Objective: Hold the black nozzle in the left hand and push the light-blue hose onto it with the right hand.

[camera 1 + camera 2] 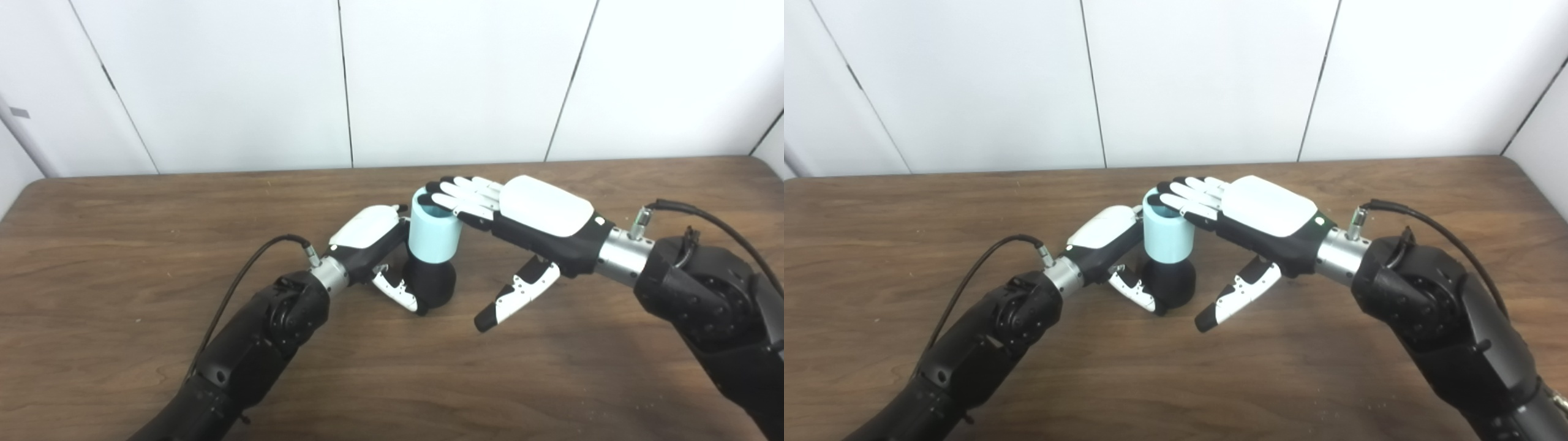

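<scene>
The black nozzle (432, 283) stands upright on the brown table (122, 257) near its middle. A short light-blue hose (433, 236) sits on top of it, open end up. My left hand (373, 245) wraps the nozzle from the left, thumb curled across its front, so it is shut on it. My right hand (520, 226) comes in from the right with flat fingers (462, 195) resting on the hose's top rim and thumb hanging free below; it holds nothing.
White wall panels (429, 79) stand behind the table's far edge. Black cables (245, 275) run off both wrists over the wood.
</scene>
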`<action>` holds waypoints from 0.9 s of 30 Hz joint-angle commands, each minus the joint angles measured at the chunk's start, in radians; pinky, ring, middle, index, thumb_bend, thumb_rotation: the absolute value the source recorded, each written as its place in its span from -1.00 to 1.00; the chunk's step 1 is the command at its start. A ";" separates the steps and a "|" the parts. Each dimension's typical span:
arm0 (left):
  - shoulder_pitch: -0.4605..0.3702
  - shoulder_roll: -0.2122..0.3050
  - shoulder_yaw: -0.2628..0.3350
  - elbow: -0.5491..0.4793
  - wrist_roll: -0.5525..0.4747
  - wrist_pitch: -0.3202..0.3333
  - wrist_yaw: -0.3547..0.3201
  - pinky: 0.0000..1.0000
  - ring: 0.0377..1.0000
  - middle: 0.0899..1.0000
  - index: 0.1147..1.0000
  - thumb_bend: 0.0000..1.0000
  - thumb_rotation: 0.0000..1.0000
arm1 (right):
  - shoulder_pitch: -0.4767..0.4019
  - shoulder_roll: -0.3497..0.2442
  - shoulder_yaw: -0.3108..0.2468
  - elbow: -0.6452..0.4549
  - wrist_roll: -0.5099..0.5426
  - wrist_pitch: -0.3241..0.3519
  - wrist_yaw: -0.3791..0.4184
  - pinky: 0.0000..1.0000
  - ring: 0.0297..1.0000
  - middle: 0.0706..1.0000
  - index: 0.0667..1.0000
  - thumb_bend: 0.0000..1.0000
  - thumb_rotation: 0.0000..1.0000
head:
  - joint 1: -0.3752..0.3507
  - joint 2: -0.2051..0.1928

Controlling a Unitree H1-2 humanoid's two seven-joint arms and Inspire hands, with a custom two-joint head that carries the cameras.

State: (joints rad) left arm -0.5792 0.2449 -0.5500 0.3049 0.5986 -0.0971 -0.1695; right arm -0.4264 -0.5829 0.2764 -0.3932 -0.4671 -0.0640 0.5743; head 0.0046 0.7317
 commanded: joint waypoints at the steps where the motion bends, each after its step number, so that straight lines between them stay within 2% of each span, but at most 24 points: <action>1: 0.003 0.026 -0.014 0.029 0.050 0.035 -0.054 1.00 0.19 -0.18 -0.15 0.05 -1.00 | 0.026 -0.033 0.010 -0.007 -0.005 0.004 0.043 1.00 1.00 1.00 1.00 0.52 0.48 | 0.001 0.001; 10: 0.006 0.028 -0.002 0.018 0.041 0.034 -0.064 1.00 0.19 -0.17 -0.15 0.05 -1.00 | 0.020 -0.028 0.020 0.000 0.000 0.025 0.054 1.00 1.00 1.00 1.00 0.50 0.47 | -0.003 0.004; 19: 0.007 0.019 0.002 0.015 0.044 0.039 -0.071 1.00 0.18 -0.18 -0.15 0.05 -1.00 | -0.029 0.005 0.087 0.016 -0.037 0.053 0.079 1.00 1.00 1.00 1.00 0.50 0.47 | -0.002 0.007; 27: 0.010 0.021 0.006 0.006 0.046 0.044 -0.077 1.00 0.18 -0.18 -0.15 0.05 -1.00 | -0.044 0.007 0.130 0.029 -0.043 0.075 0.095 1.00 1.00 1.00 0.96 0.51 0.47 | 0.000 0.011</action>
State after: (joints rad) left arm -0.5783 0.2484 -0.5303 0.2983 0.5986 -0.0929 -0.2006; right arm -0.4817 -0.5707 0.3631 -0.3842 -0.5124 0.0022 0.5768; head 0.0031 0.7409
